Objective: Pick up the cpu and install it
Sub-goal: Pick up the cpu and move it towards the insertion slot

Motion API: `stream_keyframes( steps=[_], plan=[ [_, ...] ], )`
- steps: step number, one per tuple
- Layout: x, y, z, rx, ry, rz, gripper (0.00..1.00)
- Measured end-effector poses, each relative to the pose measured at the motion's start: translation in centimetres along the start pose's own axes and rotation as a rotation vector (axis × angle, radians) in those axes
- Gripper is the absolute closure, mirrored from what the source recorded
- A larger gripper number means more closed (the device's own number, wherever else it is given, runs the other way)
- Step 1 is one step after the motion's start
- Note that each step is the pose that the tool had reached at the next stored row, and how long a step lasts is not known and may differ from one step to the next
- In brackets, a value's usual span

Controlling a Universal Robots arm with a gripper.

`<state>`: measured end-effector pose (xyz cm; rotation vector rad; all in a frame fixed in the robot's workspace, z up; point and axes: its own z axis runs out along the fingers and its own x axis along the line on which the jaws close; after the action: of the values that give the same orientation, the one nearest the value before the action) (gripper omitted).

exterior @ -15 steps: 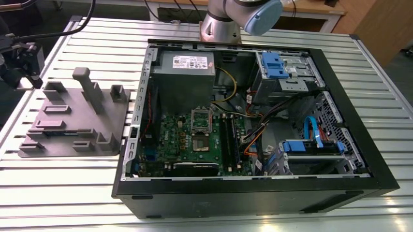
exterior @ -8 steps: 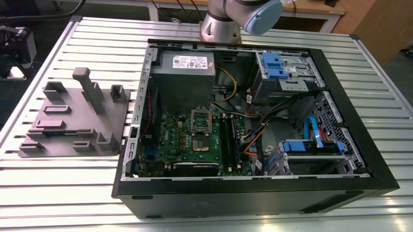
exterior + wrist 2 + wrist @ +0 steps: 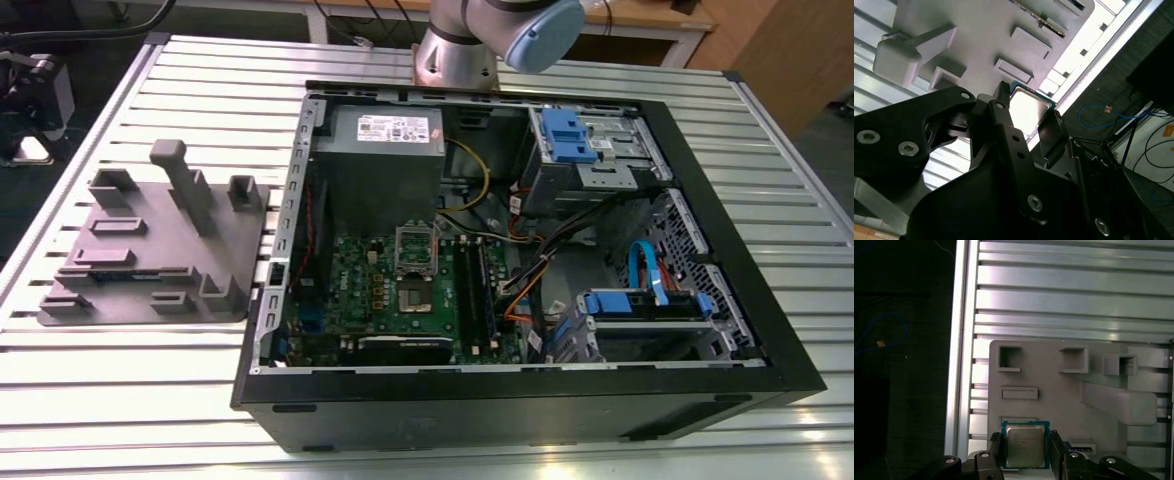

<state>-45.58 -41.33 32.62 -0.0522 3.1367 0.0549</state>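
Clamping the cpu [image 3: 1025, 446] is the end effector [image 3: 1025, 441]; exterior view has the computer case [image 3: 467, 412].

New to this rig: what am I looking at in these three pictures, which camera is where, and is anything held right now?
The machine is one robot arm; the exterior view shows its base beyond an open computer case on a slatted metal table. On the exterior view's left of the case lies a grey holder tray. The two wrist views come from cameras riding on the arm, looking past its gripper. In both, the gripper's black fingers are closed on the cpu, a small square chip with a silvery top, with the grey tray behind it. Inside the case sits a green motherboard.
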Motion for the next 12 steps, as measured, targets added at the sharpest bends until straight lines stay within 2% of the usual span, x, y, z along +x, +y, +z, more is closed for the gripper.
stream_keyframes(
  steps=[12],
  plan=[
    [0.00, 0.00, -0.03, 0.0000, 0.0000, 0.000, 0.53]
  ],
)
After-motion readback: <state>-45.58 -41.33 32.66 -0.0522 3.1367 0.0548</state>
